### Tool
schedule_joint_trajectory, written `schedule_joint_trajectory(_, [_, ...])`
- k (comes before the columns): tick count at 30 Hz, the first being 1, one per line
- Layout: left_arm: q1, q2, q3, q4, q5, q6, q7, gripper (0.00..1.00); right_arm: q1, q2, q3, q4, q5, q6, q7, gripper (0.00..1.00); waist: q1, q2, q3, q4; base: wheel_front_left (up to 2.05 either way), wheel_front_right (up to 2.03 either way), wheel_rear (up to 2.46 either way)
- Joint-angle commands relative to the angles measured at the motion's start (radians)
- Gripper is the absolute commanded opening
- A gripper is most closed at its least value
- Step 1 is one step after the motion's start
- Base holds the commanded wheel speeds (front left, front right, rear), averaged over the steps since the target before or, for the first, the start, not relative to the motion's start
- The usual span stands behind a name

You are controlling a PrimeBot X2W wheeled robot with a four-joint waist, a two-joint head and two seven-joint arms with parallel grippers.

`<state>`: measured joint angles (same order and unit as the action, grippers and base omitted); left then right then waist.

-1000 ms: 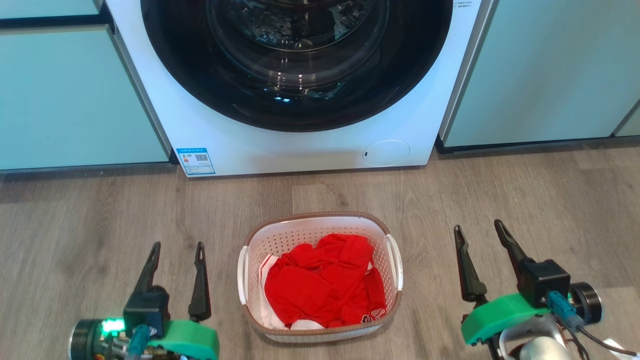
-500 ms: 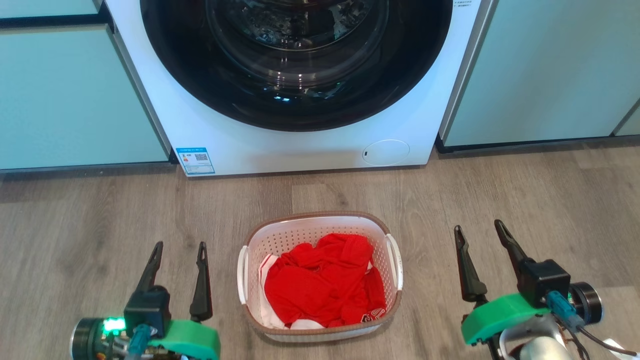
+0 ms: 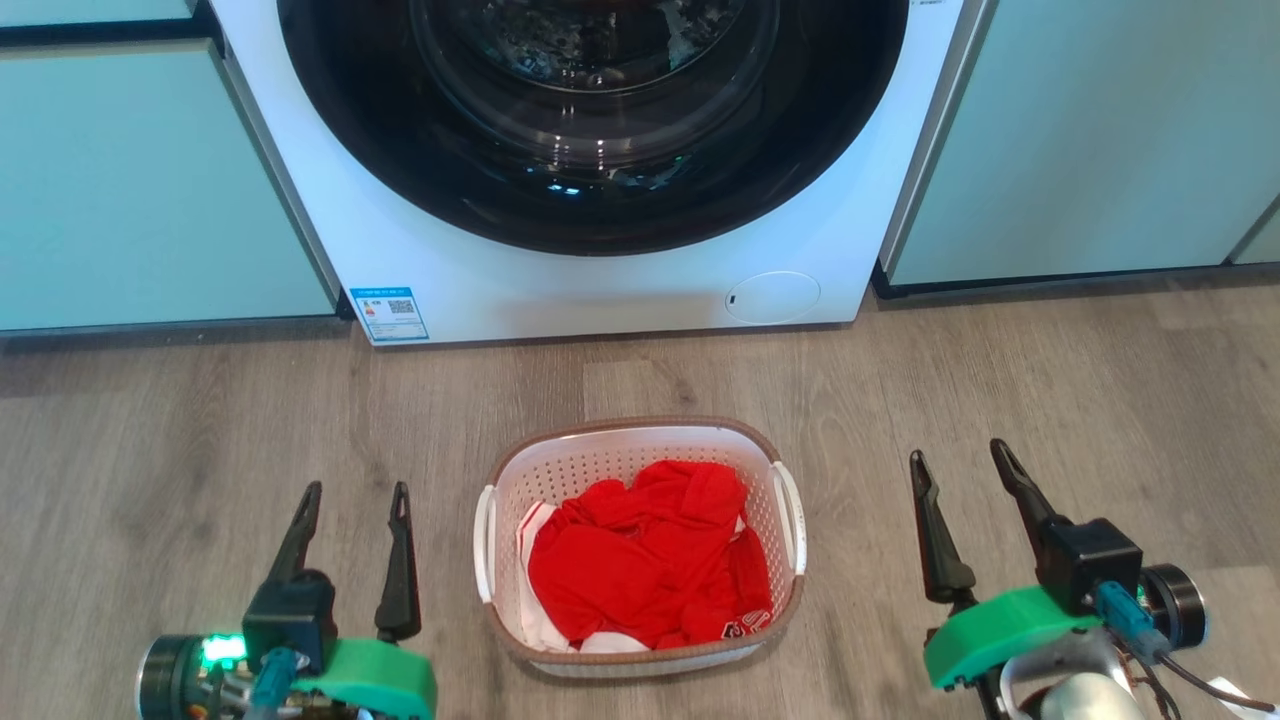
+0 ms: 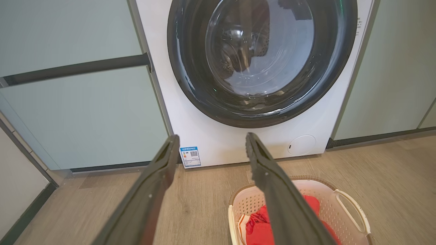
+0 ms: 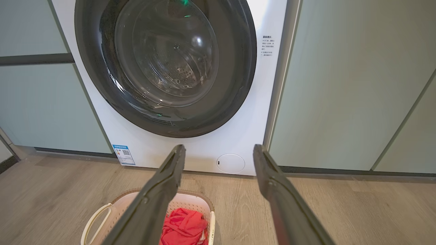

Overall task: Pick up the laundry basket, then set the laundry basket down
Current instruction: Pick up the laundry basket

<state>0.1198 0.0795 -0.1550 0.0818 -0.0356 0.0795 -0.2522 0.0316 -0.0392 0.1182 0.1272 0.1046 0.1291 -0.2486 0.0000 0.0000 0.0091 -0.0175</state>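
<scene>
Only camera shifted slightly. Left gripper [image 3: 356, 487], right gripper [image 3: 956, 450] stood wide open, empty; laundry basket [image 3: 600, 465] lay between them, untouched. Pickup unstarted.

The head camera is aimed forward and down at the wood floor [image 3: 180, 420]. Both wrist cameras are held low, facing the nearby washing machine [image 3: 600, 290]; it and the laundry basket [image 3: 600, 470] are seen in all views.

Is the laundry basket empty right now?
No, red clothing lies piled inside the laundry basket on the floor.
</scene>
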Motion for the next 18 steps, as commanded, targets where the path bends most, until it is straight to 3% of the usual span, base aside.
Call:
schedule_joint_trajectory(1, [-0.032, -0.006, 0.034, -0.028, 0.006, 0.000, -0.010, 1.00, -0.026, -0.011, 0.015, -0.032, -0.005, 0.002, -0.013, 1.00, 0.0000, 0.0000, 0.004, 0.000, 0.00, 0.00, 0.00])
schedule_joint_trajectory(9, [-0.053, -0.010, 0.033, -0.019, 0.002, -0.011, -0.010, 1.00, -0.046, -0.011, 0.010, -0.025, -0.003, 0.002, -0.013, 1.00, 0.0000, 0.0000, 0.050, 0.005, 0.00, 0.00, 0.00])
schedule_joint_trajectory(18, [-0.155, -0.018, 0.045, 0.059, -0.030, -0.047, -0.010, 1.00, -0.146, -0.011, -0.005, 0.043, -0.016, 0.002, -0.013, 1.00, 0.0000, 0.0000, 0.189, 0.021, 0.00, 0.00, 0.00])
